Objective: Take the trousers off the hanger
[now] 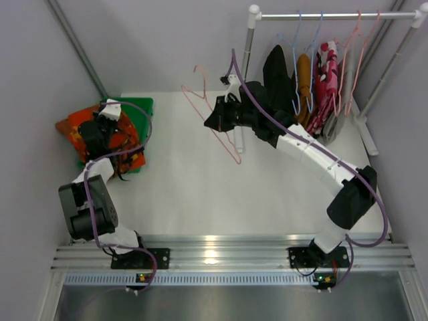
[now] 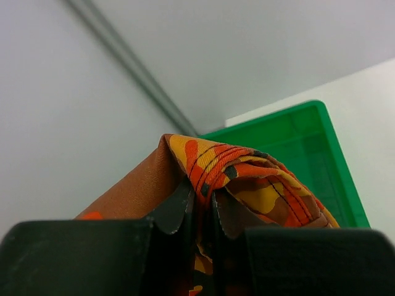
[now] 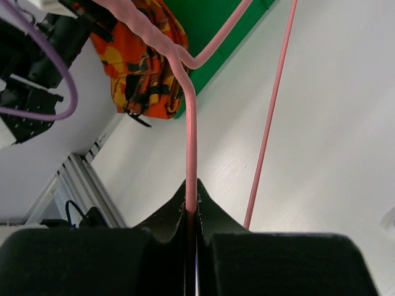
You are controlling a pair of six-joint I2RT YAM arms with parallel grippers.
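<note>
left end effector (image 2: 200, 206): fingers drawn close together, pinching a fold of cloth between them.
orange cloth trousers with a dark pattern (image 2: 247, 179): soft and bunched, with a plain brown underside showing in the left wrist view. They are off any hanger and lie heaped over the green plastic bin (image 1: 137, 107) and spill past its left side. The pinched fold is lifted into a peak at the fingertips.
green plastic bin: sits at the table's far left corner, mostly covered by the orange cloth. Its far rim and right wall are bare.
right end effector (image 3: 191, 206): pressed together on the thin pink wire hanger (image 3: 191, 135), with the wire running straight out from between the fingertips.
thin pink wire hanger: carries no cloth and is held up over the far middle of the white table (image 1: 187, 194). Its hook points toward the far edge and one long side slants back toward the near right.
white tube rack (image 1: 334, 15): stands at the table's far right corner with its rail crossing the top of the overhead view.
plain black trousers (image 1: 275, 70): hang from the rail, leftmost of the four, just behind the right arm's forearm.
mustard-brown trousers (image 1: 303, 87): hang next to the black pair, on its right.
red-pink floral trousers (image 1: 326, 80): hang to the right of the mustard pair, close against it.
</note>
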